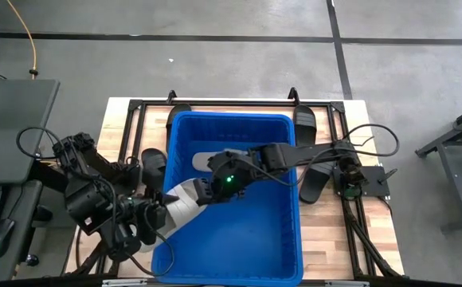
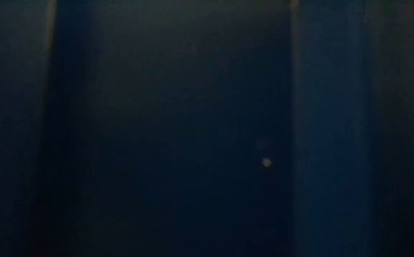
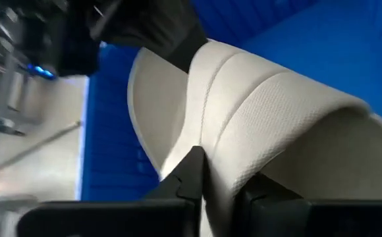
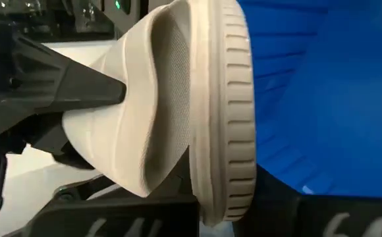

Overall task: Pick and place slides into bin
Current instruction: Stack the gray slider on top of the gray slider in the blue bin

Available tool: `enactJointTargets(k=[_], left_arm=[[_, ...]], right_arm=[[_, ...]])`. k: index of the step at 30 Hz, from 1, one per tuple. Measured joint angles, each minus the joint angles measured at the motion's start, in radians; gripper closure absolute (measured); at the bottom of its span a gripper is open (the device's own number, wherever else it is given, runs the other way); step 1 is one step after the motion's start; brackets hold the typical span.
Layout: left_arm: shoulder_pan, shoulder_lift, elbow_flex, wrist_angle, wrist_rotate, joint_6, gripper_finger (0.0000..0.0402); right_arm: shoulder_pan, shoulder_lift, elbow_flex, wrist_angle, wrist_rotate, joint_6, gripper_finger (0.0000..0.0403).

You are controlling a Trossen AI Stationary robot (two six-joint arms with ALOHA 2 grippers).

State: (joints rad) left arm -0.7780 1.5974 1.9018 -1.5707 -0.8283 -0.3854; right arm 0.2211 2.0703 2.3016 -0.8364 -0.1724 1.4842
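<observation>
A light beige slide [image 1: 182, 201] hangs over the left near part of the blue bin [image 1: 231, 118], turned on its side, with both grippers shut on it. My left gripper [image 1: 163, 209] reaches in from the table's left over the bin's rim. My right gripper [image 1: 209, 188] reaches across the bin from the right. In the right wrist view the slide's ridged sole edge [image 4: 225, 99] and wide strap [image 4: 145, 105] fill the picture. The low view is dark. My left gripper pinches the slide's wide strap [image 3: 220, 164] between its two fingers [image 3: 192, 172], coming from the table's left and slanting down. The slide is lifted clear, on its side. My right gripper holds the sole at its end [image 4: 218, 197], opposite the left gripper, coming from the right and slanting down; its own body hides the pads.
Black slides lie on the table around the bin: at the far left [image 1: 175, 115], far right [image 1: 304, 119], left [image 1: 153, 163] and right [image 1: 315, 179]. A light shape [image 1: 201, 159] in the bin, under my right arm, looks like another slide. A black frame edges the table.
</observation>
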Motion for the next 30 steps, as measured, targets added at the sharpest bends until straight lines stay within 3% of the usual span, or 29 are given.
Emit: enactJointTargets(k=[9, 14, 19, 27, 30], left_arm=[[-0.003, -0.02, 0.001, 0.002, 0.137, -0.142, 0.0259], [0.0, -0.077, 0.001, 0.001, 0.139, -0.198, 0.0191], [0.0, -0.221, -0.023, 0.003, 0.11, -0.249, 0.0169], [-0.001, -0.596, -0.37, 0.011, 0.087, -0.478, 0.0167], [-0.001, -0.724, -0.499, 0.107, 0.095, -0.523, 0.0167]], right_arm=[[0.0, -0.025, -0.002, -0.252, 0.085, -0.023, 0.0394], [0.001, -0.064, 0.0, -0.334, 0.157, -0.026, 0.0394], [-0.001, -0.105, -0.003, -0.377, 0.274, -0.019, 0.0394], [-0.002, -0.169, -0.001, -0.418, 0.48, -0.005, 0.0394], [-0.007, -0.174, 0.0, -0.42, 0.563, 0.04, 0.0396]])
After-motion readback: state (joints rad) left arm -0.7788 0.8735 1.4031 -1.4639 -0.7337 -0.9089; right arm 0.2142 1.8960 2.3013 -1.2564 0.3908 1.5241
